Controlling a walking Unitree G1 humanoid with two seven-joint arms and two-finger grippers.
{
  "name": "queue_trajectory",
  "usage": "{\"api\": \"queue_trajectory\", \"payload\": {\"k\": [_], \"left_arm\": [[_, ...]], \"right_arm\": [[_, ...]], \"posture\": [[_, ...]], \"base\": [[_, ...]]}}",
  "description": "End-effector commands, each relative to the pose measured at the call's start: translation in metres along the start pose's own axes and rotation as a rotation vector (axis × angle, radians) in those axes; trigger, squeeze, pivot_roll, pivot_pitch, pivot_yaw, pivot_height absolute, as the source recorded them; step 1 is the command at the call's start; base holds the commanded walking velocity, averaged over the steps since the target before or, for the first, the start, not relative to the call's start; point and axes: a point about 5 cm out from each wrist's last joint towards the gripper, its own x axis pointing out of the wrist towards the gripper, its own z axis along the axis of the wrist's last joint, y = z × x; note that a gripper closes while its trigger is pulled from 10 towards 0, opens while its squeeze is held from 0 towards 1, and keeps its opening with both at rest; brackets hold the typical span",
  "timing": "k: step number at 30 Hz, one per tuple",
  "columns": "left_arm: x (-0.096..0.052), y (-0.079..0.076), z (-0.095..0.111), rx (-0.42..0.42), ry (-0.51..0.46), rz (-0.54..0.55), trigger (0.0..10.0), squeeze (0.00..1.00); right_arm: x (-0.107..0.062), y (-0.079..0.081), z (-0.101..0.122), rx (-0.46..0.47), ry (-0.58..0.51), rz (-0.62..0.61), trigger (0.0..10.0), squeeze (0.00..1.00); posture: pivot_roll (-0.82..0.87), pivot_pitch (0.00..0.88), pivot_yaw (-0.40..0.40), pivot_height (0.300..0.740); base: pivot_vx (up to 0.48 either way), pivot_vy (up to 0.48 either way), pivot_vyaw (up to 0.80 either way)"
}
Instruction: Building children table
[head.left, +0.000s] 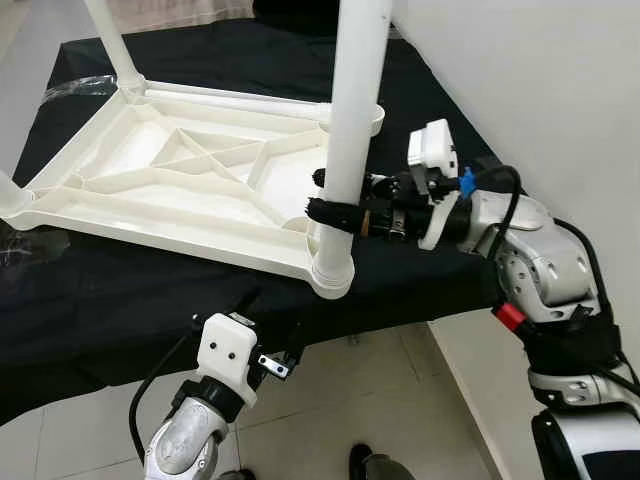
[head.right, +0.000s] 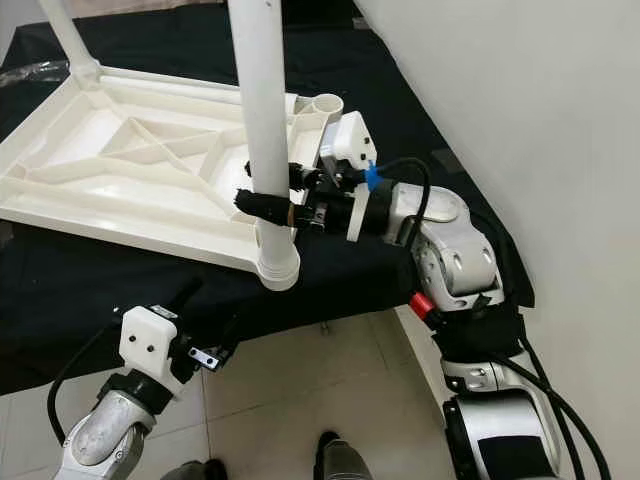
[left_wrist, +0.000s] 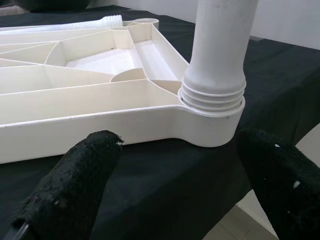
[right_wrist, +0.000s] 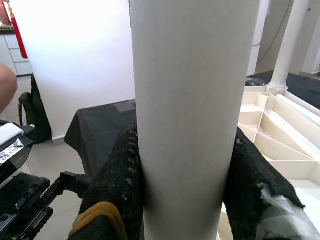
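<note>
Right gripper (head.left: 335, 212): clamped on the leg (head.left: 352, 120), one black finger on each side of the tube, low on its length, a little above the corner socket (head.left: 331, 277).
Right fingers (right_wrist: 116, 185): pressed flat against the white tube on both sides (a yellow band shows on one finger near its base).
Right arm: reaches in from the robot's right, wrist roughly level, over the edge of the black cloth (head.left: 110, 310).
Leg: upright, lower end seated in the socket at the near right corner of the tabletop (head.left: 170, 190); thread rings show just above the socket rim.
Left gripper (left_wrist: 175, 195): open, fingers spread wide, low at the near edge of the cloth, pointed at the same socket, touching nothing.
Tabletop: white plastic, lying upside down on the cloth, ribbed underside facing up.
Other legs: one (head.left: 112, 42) stands in the far left corner; another rises at the left edge of the head views.
Far right socket (head.left: 372, 115): just behind the held leg.
Floor (head.left: 330, 420): pale tiles below the cloth edge.
</note>
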Motion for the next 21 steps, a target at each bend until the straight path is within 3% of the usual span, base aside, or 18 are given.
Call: {"api": "queue_trajectory", "payload": {"k": [1, 5, 6, 7, 11, 12, 13, 14, 15, 16, 19, 21], "left_arm": [[-0.006, -0.002, -0.006, -0.002, 0.039, -0.006, 10.0, 0.00], [-0.008, -0.002, -0.007, -0.002, 0.044, -0.007, 10.0, 0.00], [-0.009, -0.002, -0.008, -0.002, 0.047, -0.007, 10.0, 0.00], [-0.010, -0.002, -0.008, -0.002, 0.052, -0.010, 10.0, 0.00], [-0.010, 0.000, -0.007, -0.001, 0.054, -0.011, 10.0, 0.00], [-0.010, 0.000, -0.006, 0.000, 0.052, -0.018, 10.0, 0.00], [-0.010, 0.001, -0.006, 0.001, 0.050, -0.023, 10.0, 0.00], [-0.010, 0.001, -0.006, 0.001, 0.050, -0.023, 10.0, 0.00], [-0.010, 0.001, -0.004, 0.000, 0.046, -0.026, 10.0, 0.00], [-0.010, 0.001, -0.004, 0.002, 0.046, -0.026, 10.0, 0.00], [-0.009, 0.000, -0.005, 0.004, 0.047, -0.025, 10.0, 0.00], [-0.007, -0.001, -0.007, 0.000, 0.048, -0.027, 10.0, 0.00]], "right_arm": [[0.001, 0.011, -0.021, 0.054, 0.054, 0.009, 0.0, 0.00], [0.004, 0.018, -0.031, 0.100, 0.073, -0.084, 0.0, 0.00], [0.007, 0.029, -0.040, 0.159, 0.084, -0.145, 0.0, 0.00], [0.013, 0.058, -0.053, 0.242, 0.120, -0.196, 0.0, 0.00], [0.017, 0.077, -0.056, 0.294, 0.132, -0.218, 0.0, 0.00], [0.008, 0.065, -0.068, 0.200, 0.234, -0.548, 0.0, 0.00], [-0.001, 0.058, -0.074, 0.115, 0.307, -0.790, 0.0, 0.00], [-0.001, 0.058, -0.074, 0.115, 0.307, -0.790, 0.0, 0.00], [0.012, 0.077, -0.078, 0.192, 0.281, -0.851, 0.0, 0.00], [0.023, 0.087, -0.077, 0.248, 0.252, -0.767, 0.0, 0.00], [0.030, 0.090, -0.076, 0.280, 0.232, -0.739, 0.0, 0.00], [0.032, 0.080, -0.075, 0.242, 0.235, -0.755, 0.0, 0.00]], "posture": [[-0.01, 0.234, -0.024, 0.740], [-0.01, 0.229, -0.028, 0.740], [-0.01, 0.221, -0.036, 0.740], [0.00, 0.224, -0.043, 0.740], [0.00, 0.243, -0.033, 0.740], [-0.02, 0.258, -0.025, 0.740], [-0.03, 0.257, -0.026, 0.740], [-0.03, 0.257, -0.026, 0.740], [-0.02, 0.259, -0.018, 0.740], [-0.02, 0.259, -0.018, 0.740], [-0.03, 0.244, -0.024, 0.740], [-0.04, 0.228, -0.027, 0.740]], "base": [[0.000, 0.000, 0.00], [0.000, 0.000, 0.00], [0.000, 0.000, 0.00], [0.000, 0.000, 0.00], [0.000, 0.000, 0.00], [0.000, 0.000, 0.00], [0.000, 0.000, 0.00], [0.000, 0.000, 0.00], [0.000, 0.000, 0.00], [0.000, 0.000, 0.00], [0.000, 0.000, 0.00], [0.000, 0.000, 0.00]]}}
